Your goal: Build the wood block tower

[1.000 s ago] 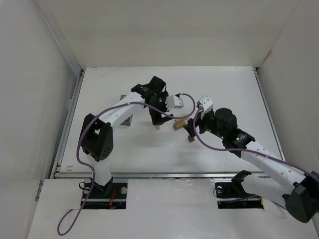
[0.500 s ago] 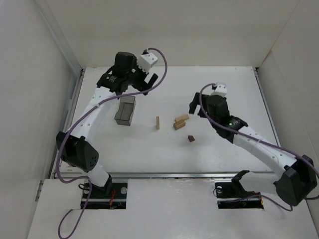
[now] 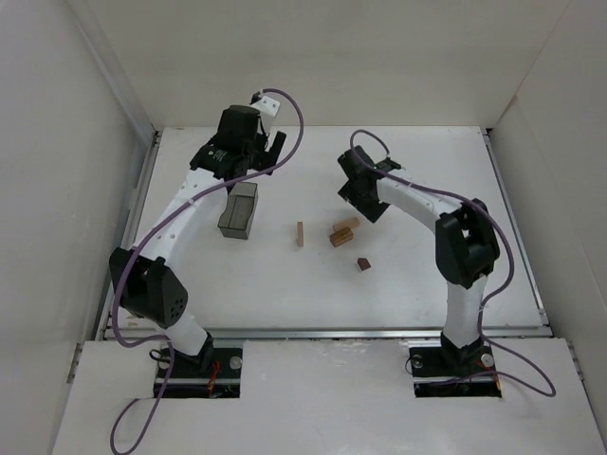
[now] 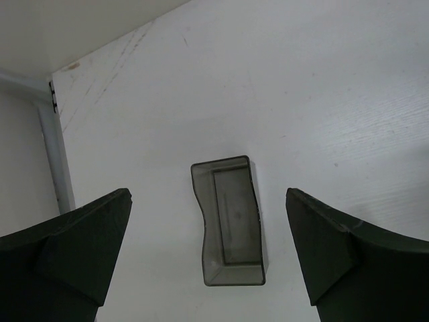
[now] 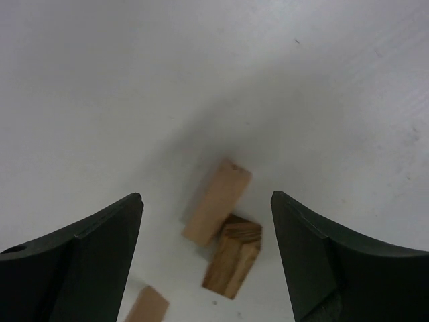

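My left claw (image 4: 206,196) and right claw (image 5: 206,198) are black; the table (image 3: 417,161) is white. The small wooden blocks (image 5: 216,201) are light tan, one streaked with darker grain. The tiny wooden cube (image 3: 363,263) is dark reddish-brown, the rectangular plastic box (image 4: 231,221) translucent smoky grey.

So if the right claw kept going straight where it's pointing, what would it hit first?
The right gripper, open, would probably meet the pair of tan blocks framed between its fingers first, though depth is unclear.

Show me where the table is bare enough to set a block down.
Widest bare patch: the near strip of table between the dark block and the front edge. Also bare: the far right corner, beyond the right arm. Cramped: the middle, where the tan blocks cluster beside the right gripper, and around the grey box by the left gripper.
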Controlling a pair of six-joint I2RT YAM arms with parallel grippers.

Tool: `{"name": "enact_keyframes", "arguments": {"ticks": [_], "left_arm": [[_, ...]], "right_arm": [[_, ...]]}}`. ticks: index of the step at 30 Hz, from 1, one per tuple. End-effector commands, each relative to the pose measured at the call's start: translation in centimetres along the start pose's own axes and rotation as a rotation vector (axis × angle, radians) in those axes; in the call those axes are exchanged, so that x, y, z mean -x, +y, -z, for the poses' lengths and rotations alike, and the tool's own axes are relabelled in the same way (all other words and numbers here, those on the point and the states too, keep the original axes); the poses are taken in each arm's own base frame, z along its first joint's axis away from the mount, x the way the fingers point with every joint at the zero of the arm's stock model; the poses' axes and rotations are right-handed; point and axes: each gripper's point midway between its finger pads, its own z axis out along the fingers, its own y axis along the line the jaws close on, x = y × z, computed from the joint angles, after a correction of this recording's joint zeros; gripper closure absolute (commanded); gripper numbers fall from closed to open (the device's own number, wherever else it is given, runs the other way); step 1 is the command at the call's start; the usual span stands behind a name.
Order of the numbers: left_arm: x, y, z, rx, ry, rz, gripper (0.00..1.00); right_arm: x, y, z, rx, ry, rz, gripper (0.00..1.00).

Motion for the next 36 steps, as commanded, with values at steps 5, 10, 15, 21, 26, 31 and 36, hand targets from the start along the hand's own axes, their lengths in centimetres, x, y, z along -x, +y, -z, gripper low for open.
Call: {"name": "enact_keyframes", "arguments": {"ticks": [5, 10, 15, 21, 26, 31, 36], "left_arm": [[1.2, 1.3, 2.2, 0.052, -0.071, 0.068, 0.0], [0.8, 1.1, 1.7, 0.051, -0.063, 0.066, 0.0], [0.5, 0.8, 1.5, 0.041, -0.056, 0.063, 0.0], [0.9, 0.5, 1.7, 0.019, -0.068, 0.065, 0.0], [0.9, 0.1, 1.0, 0.006, -0.055, 0.06, 0.0], [1.0, 0.2, 0.8, 0.007, -0.055, 0.037, 0.0], [2.0, -1.0, 1.2, -0.085, -0.087, -0.027, 0.04]], "right_arm": [[-3.5, -3.6, -0.9, -0.125, 0.168, -0.063, 0.2], [-5.5, -3.4, -2.5, -0.115, 0.229, -0.066, 0.26], [-5.9, -2.8, -3.7, -0.099, 0.244, -0.069, 0.27], [-4.8, -2.3, -5.2, -0.084, 0.212, -0.063, 0.3], [-6.7, -2.5, -6.3, -0.053, 0.293, -0.046, 0.55], [-6.9, -5.0, -8.2, -0.061, 0.317, -0.03, 0.69], [-5.1, -2.3, -8.2, 0.124, 0.271, 0.159, 0.85]]}}
